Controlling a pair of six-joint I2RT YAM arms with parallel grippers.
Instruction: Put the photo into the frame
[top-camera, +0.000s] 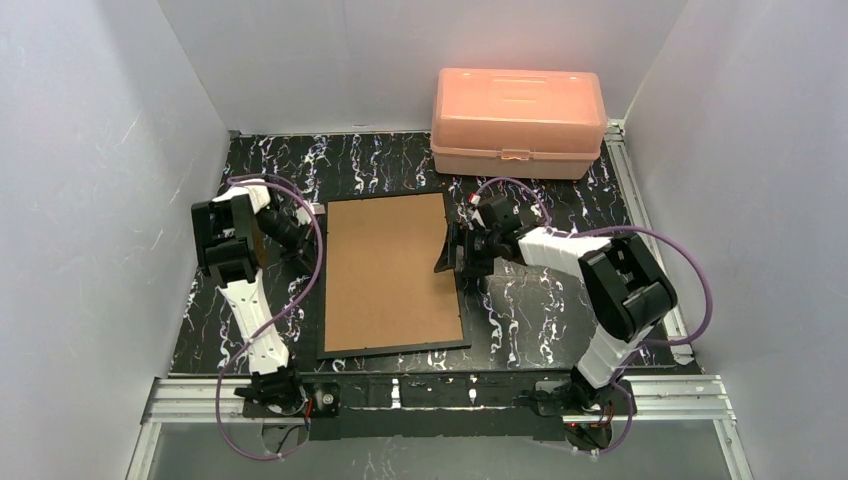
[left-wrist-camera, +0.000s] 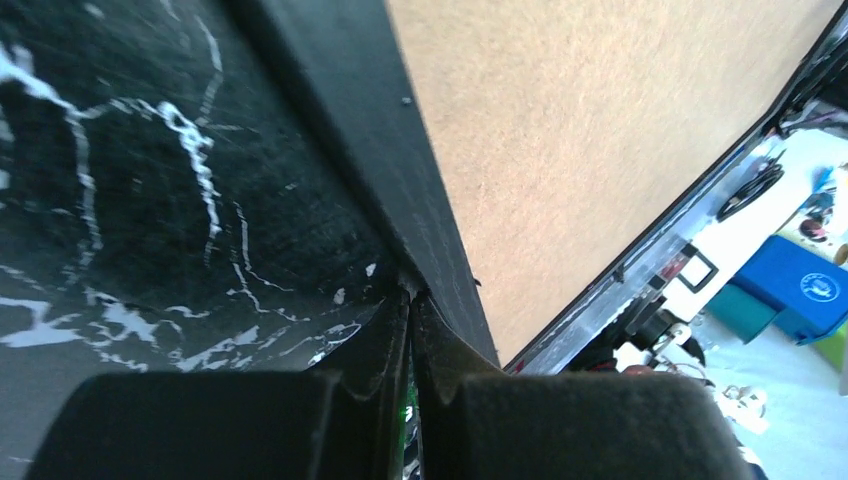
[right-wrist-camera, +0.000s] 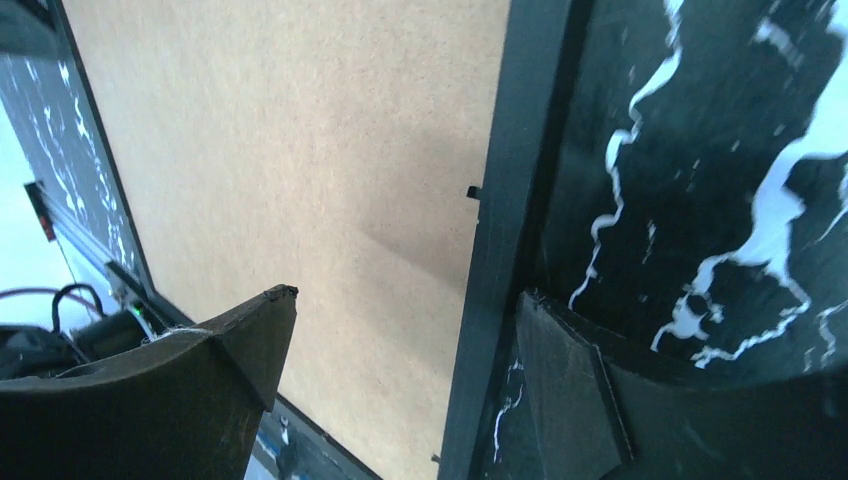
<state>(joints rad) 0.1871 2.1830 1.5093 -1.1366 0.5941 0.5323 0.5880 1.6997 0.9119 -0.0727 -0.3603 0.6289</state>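
The frame (top-camera: 392, 272) lies flat mid-table with its brown fibreboard back up and a thin black rim around it. The photo is out of view. My left gripper (top-camera: 312, 222) is shut, and its tips (left-wrist-camera: 412, 295) touch the outer side of the frame's left rim (left-wrist-camera: 395, 170) near the far corner, with nothing showing between them. My right gripper (top-camera: 452, 255) stands open astride the frame's right rim (right-wrist-camera: 500, 220). One finger (right-wrist-camera: 240, 340) hangs over the brown back (right-wrist-camera: 300, 150) and the other finger (right-wrist-camera: 560, 380) over the black marbled table.
A pink plastic box (top-camera: 518, 108), lid down, stands at the back right against the wall. White walls close in three sides. Aluminium rails (top-camera: 440, 392) run along the near edge and the right side.
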